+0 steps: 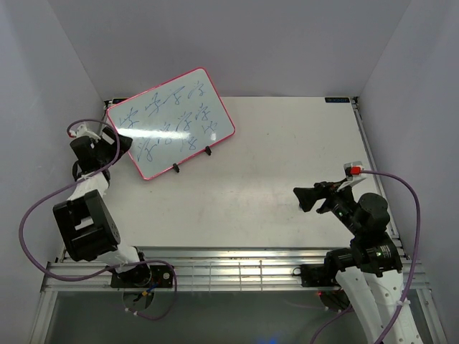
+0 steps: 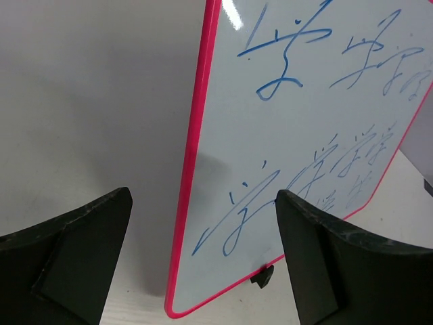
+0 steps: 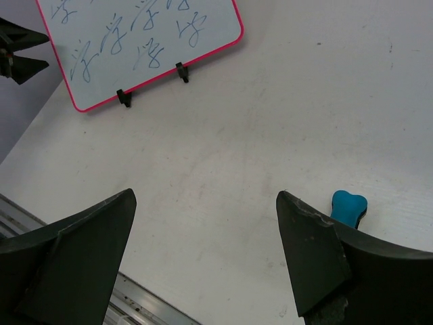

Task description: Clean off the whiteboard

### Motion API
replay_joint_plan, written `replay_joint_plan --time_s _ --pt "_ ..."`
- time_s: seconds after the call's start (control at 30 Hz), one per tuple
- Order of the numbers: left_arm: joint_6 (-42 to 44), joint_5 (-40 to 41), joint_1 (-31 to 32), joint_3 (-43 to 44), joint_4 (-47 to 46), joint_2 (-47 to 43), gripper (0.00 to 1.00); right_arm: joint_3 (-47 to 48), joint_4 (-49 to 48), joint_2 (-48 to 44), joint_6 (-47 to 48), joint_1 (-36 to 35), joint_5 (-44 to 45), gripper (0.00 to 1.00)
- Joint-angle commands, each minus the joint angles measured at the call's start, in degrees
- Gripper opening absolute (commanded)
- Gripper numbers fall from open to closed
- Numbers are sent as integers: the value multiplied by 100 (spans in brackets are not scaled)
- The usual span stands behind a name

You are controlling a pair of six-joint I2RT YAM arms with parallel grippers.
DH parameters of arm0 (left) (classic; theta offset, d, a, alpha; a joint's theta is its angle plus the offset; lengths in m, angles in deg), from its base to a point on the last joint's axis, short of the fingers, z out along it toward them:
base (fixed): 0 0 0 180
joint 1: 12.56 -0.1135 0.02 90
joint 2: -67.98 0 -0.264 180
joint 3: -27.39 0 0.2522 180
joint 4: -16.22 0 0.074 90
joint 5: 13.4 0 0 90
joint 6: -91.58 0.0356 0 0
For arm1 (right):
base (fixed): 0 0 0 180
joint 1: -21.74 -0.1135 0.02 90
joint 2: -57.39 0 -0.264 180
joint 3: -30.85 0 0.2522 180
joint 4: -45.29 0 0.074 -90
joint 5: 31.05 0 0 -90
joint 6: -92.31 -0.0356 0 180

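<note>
White table (image 1: 287, 165): whiteboard (image 1: 171, 122) left edge lies just ahead between my left gripper (image 2: 203, 195) parted fingers; right gripper (image 3: 206, 196), likewise parted, well apart

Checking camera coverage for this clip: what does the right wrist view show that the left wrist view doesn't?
Only the right wrist view: the blue eraser on the table, and the left gripper beside the whiteboard. Only the left wrist view: the board's pink edge close up, between that gripper's open fingers. Both: the whiteboard's blue writing, not yet erased, and a black stand foot.
</note>
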Motion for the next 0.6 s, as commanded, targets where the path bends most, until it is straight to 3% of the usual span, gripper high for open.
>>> replay_joint_plan --time_s 0.0,0.13,0.27,0.43,0.57 --pt "-39 -1286 -212 -166 -1706 238 98 90 -254 -34 144 -94 -116 90" --pt "286 -2628 -345 237 -1821 931 98 161 -183 -87 214 -138 -107 90" --pt "-21 -3702 -477 756 -2040 1750 98 117 -253 -139 337 -164 -221 90" --pt "-91 -4135 -530 1292 -2164 2269 98 152 -341 -122 417 -182 -450 90" --pt "-765 -4733 -538 1653 -2811 2866 94 38 -569 -69 417 -182 -643 90"
